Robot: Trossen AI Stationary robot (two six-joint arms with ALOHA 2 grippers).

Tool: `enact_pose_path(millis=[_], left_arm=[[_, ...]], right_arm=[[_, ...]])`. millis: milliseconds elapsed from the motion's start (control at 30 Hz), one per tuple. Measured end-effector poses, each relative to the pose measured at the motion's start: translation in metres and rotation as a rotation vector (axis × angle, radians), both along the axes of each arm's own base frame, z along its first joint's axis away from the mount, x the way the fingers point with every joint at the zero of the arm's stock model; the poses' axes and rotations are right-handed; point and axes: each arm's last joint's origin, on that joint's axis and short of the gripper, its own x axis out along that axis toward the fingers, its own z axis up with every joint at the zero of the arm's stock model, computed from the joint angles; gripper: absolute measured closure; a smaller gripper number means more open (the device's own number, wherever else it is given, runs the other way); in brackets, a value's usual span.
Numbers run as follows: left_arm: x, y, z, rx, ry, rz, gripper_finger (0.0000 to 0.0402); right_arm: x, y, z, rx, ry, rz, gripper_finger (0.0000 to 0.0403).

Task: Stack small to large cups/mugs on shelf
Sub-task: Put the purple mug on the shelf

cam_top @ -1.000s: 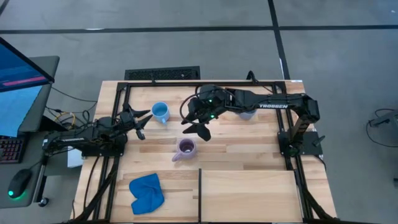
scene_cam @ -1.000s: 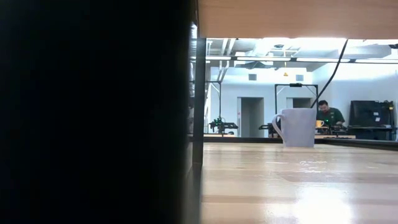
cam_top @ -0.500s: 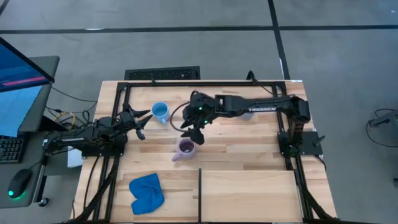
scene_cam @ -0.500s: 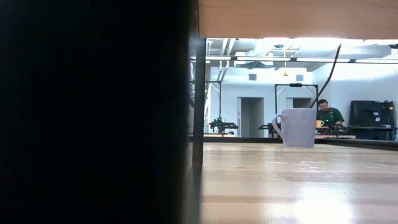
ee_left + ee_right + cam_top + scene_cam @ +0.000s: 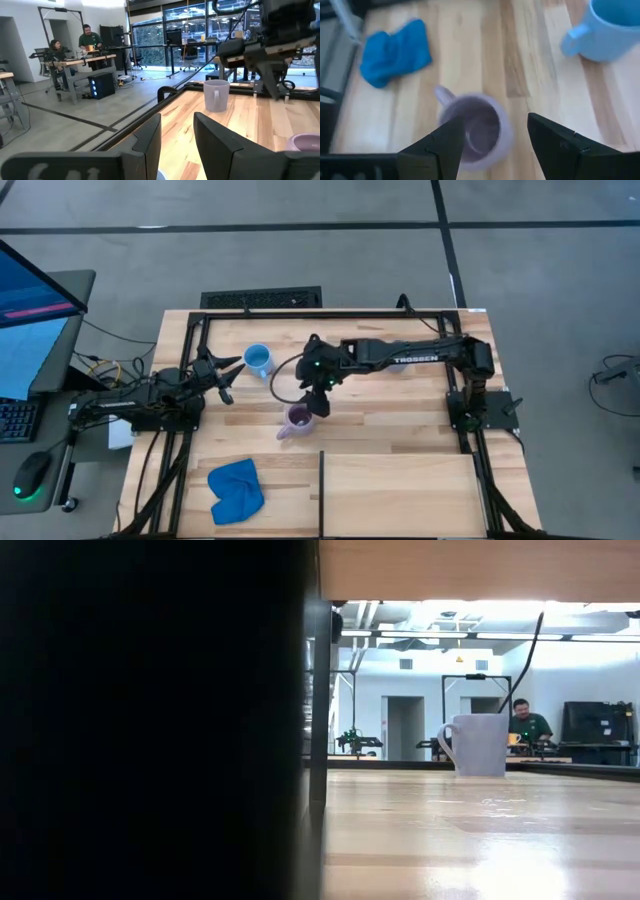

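Observation:
The lilac mug (image 5: 297, 418) stands upright on the tabletop, its handle toward the near left; it also shows in the right wrist view (image 5: 477, 129). My right gripper (image 5: 314, 402) (image 5: 495, 145) is open just above it, fingers pointing down, touching nothing. The sky-blue mug (image 5: 258, 360) (image 5: 607, 27) stands at the far left. The grey-blue mug (image 5: 478, 744) (image 5: 216, 96) stands farther right, mostly under my right arm in the high view. My left gripper (image 5: 226, 376) (image 5: 177, 145) waits open at the left. The shelf (image 5: 400, 492) lies at the near right.
A bright blue cloth (image 5: 236, 490) (image 5: 395, 45) lies crumpled near the table's front left. Black rails (image 5: 320, 490) frame the tabletop and the shelf. A person sits at a desk in the room beyond (image 5: 528, 725).
My right gripper has come down, almost straight, over the lilac mug, and has tipped to point down. The mugs and my left arm have kept still.

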Motion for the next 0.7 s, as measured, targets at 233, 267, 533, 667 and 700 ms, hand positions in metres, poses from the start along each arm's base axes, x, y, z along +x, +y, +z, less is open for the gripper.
enact_pose_path(millis=[233, 267, 533, 667, 700], left_arm=[[0.000, 0.000, 0.000, 0.000, 0.000, 0.000, 0.0294], [0.000, 0.000, 0.000, 0.000, 0.000, 0.000, 0.0294], [0.000, 0.000, 0.000, -0.001, -0.001, 0.000, 0.0294], [0.000, 0.000, 0.000, -0.001, 0.000, 0.000, 0.0294], [0.000, 0.000, 0.000, -0.001, 0.000, 0.000, 0.0294]], right_arm=[[0.006, 0.012, -0.015, -0.040, 0.049, -0.004, 0.0163], [0.005, 0.013, -0.019, -0.039, 0.072, -0.004, 0.0163], [0.004, 0.011, -0.020, -0.115, 0.089, -0.076, 0.0163], [0.002, 0.011, -0.021, -0.105, 0.115, -0.089, 0.0163], [0.002, 0.012, -0.021, -0.105, 0.118, -0.088, 0.0163]])
